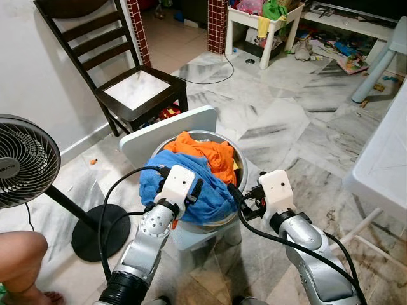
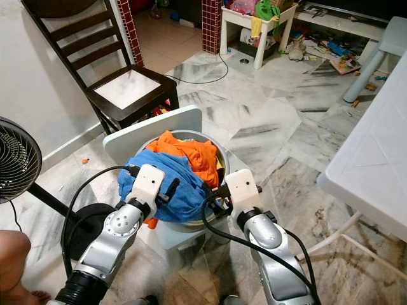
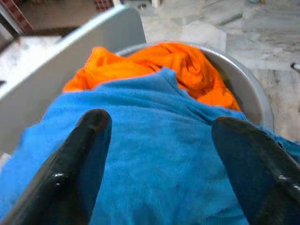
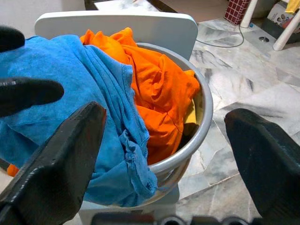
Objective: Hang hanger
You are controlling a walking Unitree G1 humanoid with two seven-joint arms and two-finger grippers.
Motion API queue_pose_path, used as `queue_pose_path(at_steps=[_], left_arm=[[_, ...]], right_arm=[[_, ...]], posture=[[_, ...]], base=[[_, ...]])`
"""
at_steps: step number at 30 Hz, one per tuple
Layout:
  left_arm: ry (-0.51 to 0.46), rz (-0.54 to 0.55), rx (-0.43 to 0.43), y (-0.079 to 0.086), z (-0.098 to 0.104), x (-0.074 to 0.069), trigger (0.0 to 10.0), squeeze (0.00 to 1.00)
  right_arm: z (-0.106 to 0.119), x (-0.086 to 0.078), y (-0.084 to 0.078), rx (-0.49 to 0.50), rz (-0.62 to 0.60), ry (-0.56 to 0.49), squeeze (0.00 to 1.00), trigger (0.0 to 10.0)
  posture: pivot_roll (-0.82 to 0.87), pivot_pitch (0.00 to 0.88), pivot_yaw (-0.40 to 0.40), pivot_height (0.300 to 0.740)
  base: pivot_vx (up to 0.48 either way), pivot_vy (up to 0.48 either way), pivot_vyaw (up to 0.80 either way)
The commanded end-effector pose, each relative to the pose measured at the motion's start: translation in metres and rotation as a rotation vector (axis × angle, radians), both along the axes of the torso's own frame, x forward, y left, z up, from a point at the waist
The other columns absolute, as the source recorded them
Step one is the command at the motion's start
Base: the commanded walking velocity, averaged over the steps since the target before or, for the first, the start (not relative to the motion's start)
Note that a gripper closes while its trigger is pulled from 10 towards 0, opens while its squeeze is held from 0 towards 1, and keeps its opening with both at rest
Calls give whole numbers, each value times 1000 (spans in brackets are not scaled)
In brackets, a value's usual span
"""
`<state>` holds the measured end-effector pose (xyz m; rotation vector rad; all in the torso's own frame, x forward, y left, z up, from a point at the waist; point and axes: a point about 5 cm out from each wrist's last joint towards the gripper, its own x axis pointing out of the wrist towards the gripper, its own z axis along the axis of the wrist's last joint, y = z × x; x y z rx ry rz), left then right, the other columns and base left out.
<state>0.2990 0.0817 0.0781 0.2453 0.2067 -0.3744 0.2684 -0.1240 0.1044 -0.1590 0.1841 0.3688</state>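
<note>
Presently stationed over a round metal basin [image 4: 201, 105] heaped with laundry, set on a small white stool [image 1: 168, 130], presumably for reach; left gripper [image 3: 157, 154] spread wide, poised just above the blue garment [image 4: 61, 122] draped over the near rim; right gripper [image 4: 164, 154] likewise wide, beside the basin; orange garment [image 1: 203, 151] behind; hanger not discernible, possibly buried under cloth; likely clearing clothing first.

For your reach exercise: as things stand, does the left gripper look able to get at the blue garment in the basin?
Probably yes: the left gripper hangs right over the blue garment, jaws open, with nothing between them.
</note>
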Motion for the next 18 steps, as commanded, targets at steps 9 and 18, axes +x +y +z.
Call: queue_pose_path(at_steps=[9, 18], left_arm=[[151, -273, 149, -18, -26, -24, 10000, 1000], [209, -251, 312, 21, -43, -26, 10000, 0]], right_arm=[[6, 2, 2, -7, 11, -27, 0, 10000], [5, 2, 3, -4, 9, -24, 0, 10000]], posture=[[-87, 145, 47, 740], [-85, 153, 52, 740]], base=[[0, 0, 0], [0, 0, 0]])
